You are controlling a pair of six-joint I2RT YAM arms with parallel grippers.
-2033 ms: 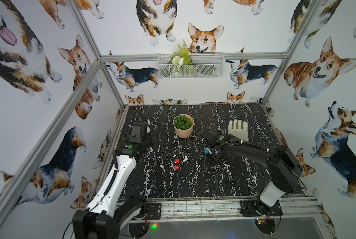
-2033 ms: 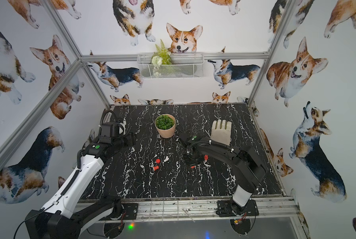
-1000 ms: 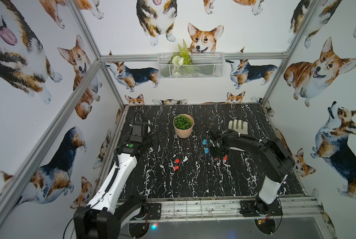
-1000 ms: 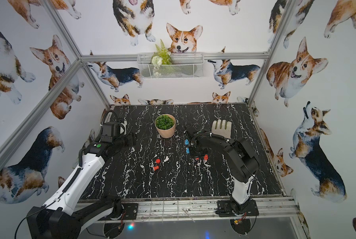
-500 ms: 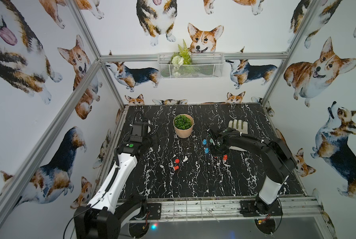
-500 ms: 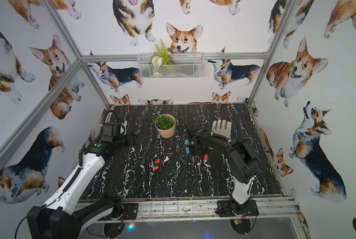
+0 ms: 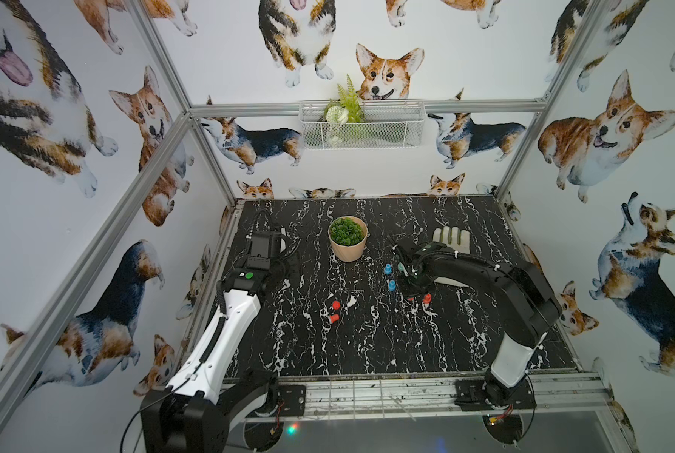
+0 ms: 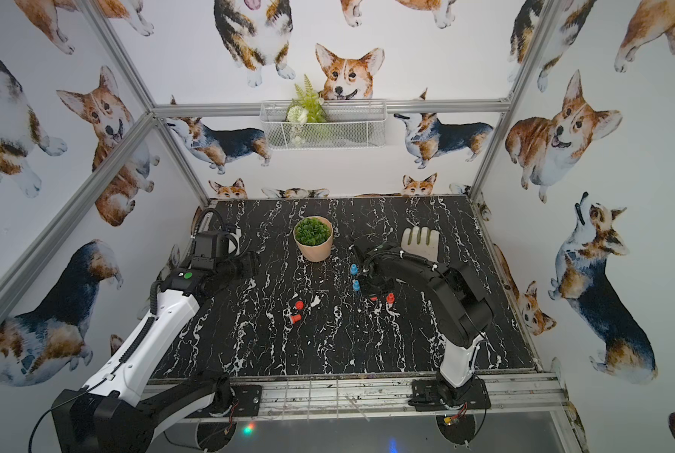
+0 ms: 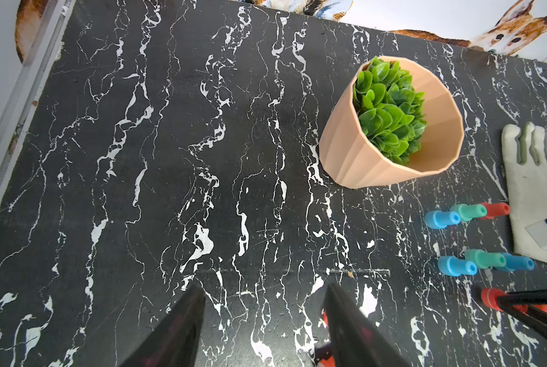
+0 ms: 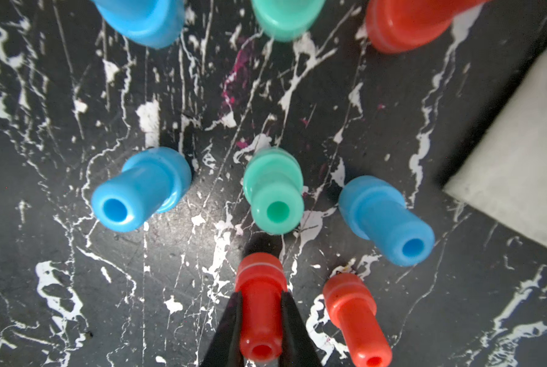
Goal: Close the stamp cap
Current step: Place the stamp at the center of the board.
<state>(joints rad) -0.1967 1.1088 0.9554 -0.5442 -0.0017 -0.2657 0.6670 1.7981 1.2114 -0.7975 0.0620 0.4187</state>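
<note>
Crowded marble tabletop [image 10: 75,286]: my right gripper [image 10: 261,297] clenches 1 red stamp [image 10: 261,276], left gripper [image 9: 264,287] gapes empty; tilting could topple the neighbouring stamp [image 10: 351,305] just beside it.

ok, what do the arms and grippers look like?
The left arm has a white long link, black joints, a green dot at the wrist and a black ribbed cable. The right arm is mostly black with a white lower link. The left gripper and right gripper have black tapered fingers.
</note>
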